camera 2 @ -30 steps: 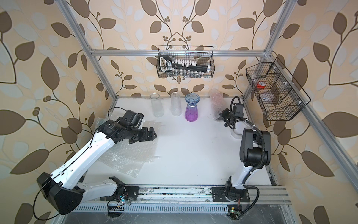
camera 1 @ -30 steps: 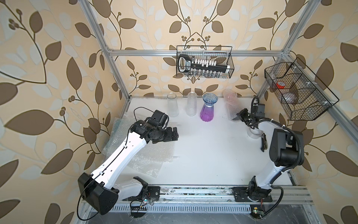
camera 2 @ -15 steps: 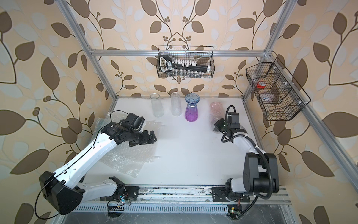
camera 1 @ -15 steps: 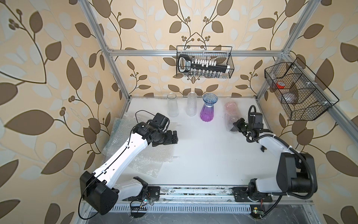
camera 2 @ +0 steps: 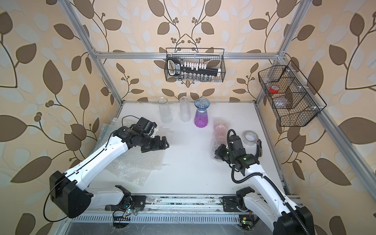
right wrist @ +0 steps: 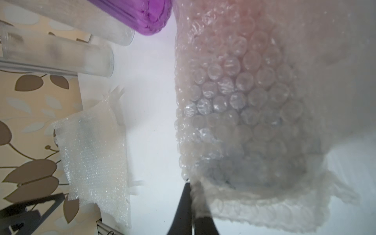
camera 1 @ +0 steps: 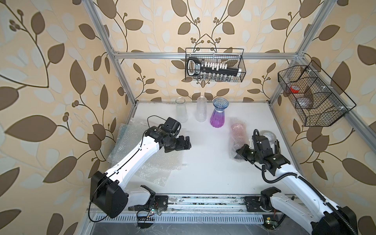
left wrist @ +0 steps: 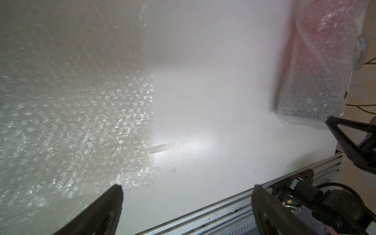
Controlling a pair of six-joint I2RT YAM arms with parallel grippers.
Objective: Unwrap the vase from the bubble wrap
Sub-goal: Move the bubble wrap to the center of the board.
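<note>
Right wrist view gives me the clearest read: my right fingers (right wrist: 186, 190) are clenched on a loose edge of the bubble wrap (right wrist: 234, 97), the sheet pinched between the two tips. Compared with a second ago, that arm has drawn back from its far reach toward the rear of the tabletop (camera 1: 203, 166) and come toward the front rail. The wrapped bundle has come along with it. In both top views it now sits forward of the purple vase (camera 1: 218, 119), near the tape roll (camera 1: 267, 136).

The vase (camera 1: 237, 127) shows as a pink shape inside the wrap, covered as far as I can see. Whether it stands or leans I cannot tell. My left fingers (camera 1: 185, 143) are spread wide and empty, hovering over the loose sheets (camera 1: 154, 164) on the left side, much where they were a second ago.

To me this means the grip on the wrap has taken, but the pull has dragged the whole bundle rather than peeling a layer. I judge the unwrapping barely begun. With nothing bracing the vase, more pulling may slide or topple it.
</note>
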